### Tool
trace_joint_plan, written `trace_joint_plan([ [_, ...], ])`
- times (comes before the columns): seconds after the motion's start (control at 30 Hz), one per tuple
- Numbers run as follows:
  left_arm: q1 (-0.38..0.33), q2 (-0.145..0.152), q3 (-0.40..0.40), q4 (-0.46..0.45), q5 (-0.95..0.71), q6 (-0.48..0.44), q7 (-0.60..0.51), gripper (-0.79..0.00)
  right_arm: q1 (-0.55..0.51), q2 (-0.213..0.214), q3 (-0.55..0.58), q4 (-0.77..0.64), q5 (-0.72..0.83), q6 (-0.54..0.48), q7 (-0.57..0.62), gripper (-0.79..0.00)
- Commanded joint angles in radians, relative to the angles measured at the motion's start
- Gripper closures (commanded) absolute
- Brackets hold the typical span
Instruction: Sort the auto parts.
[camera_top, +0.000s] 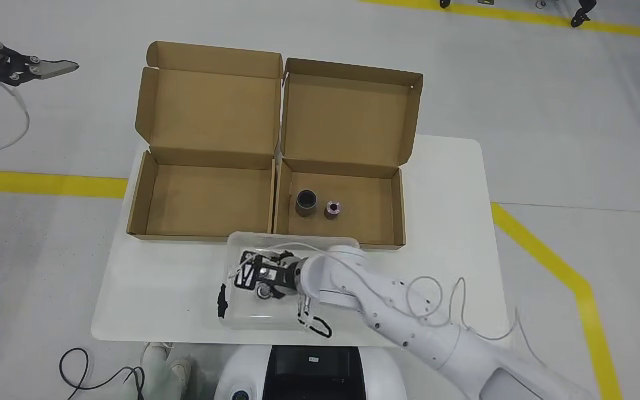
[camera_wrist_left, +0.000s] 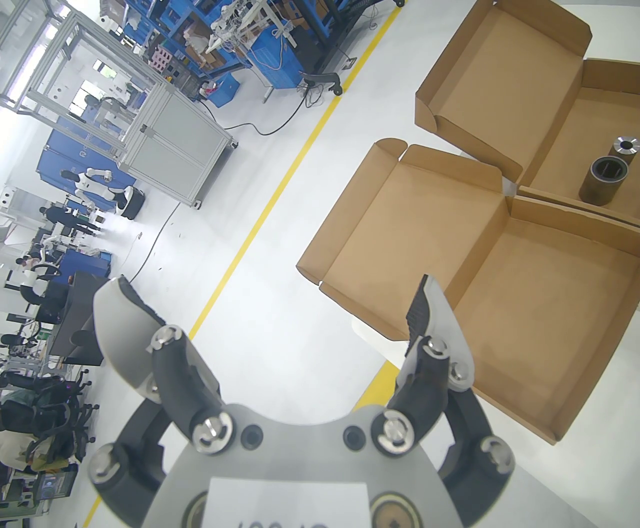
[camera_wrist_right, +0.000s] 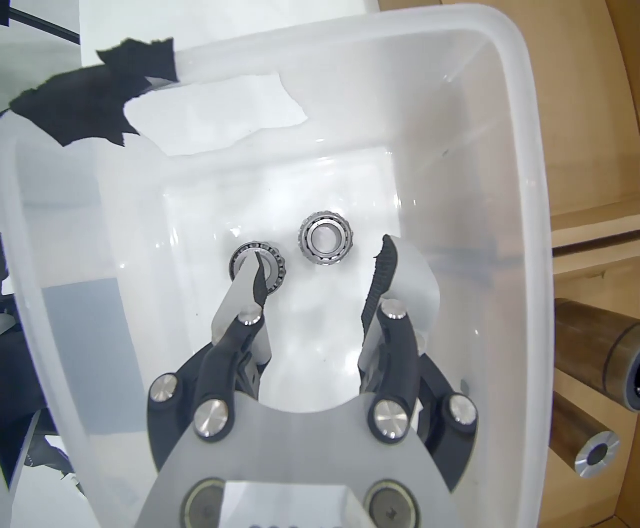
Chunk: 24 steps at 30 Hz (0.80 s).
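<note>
Two small steel bearings lie in the clear plastic bin (camera_wrist_right: 505, 150) at the table's front. One bearing (camera_wrist_right: 326, 238) lies in full sight; the other bearing (camera_wrist_right: 277, 267) is partly covered by a fingertip. My right gripper (camera_wrist_right: 320, 255) hangs open inside the bin just above them, also seen from above as the right gripper (camera_top: 262, 275). A dark cylinder sleeve (camera_top: 305, 203) and a smaller metal bushing (camera_top: 332, 208) stand in the right cardboard box (camera_top: 385, 215). My left gripper (camera_wrist_left: 272, 290) is open and holds nothing, out over the floor beyond the table's far left corner.
The left cardboard box (camera_top: 200, 205) has nothing in it; both boxes have their lids folded back. Black tape (camera_wrist_right: 95, 105) sticks to the bin's rim. Bare white table (camera_top: 450, 230) lies right of the boxes. A cable loops along the right arm.
</note>
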Motion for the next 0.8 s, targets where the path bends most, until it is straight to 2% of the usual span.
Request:
trace_joint_plan([
  [0.0,0.000,0.000,0.000,0.000,0.000,0.000,0.000,-0.785,0.008,-0.008,-0.009,0.020,-0.001,0.006,-0.001,-0.425],
  [0.37,0.000,0.000,0.000,0.000,0.000,0.000,0.000,-0.785,0.058,-0.065,-0.055,0.121,0.011,0.014,-0.029,-0.440],
  [0.57,0.000,0.000,0.000,0.000,0.000,0.000,0.000,-0.785,0.072,-0.087,-0.063,0.165,0.009,0.022,-0.031,-0.422],
  [0.7,0.000,0.000,0.000,0.000,0.000,0.000,0.000,-0.785,0.078,-0.099,-0.068,0.185,0.004,0.020,-0.032,-0.366],
  [0.73,0.000,0.000,0.000,0.000,0.000,0.000,0.000,-0.785,0.080,-0.102,-0.069,0.190,0.001,0.021,-0.028,-0.336],
  [0.77,0.000,0.000,0.000,0.000,0.000,0.000,0.000,-0.785,0.081,-0.104,-0.069,0.192,-0.001,0.022,-0.026,-0.262],
])
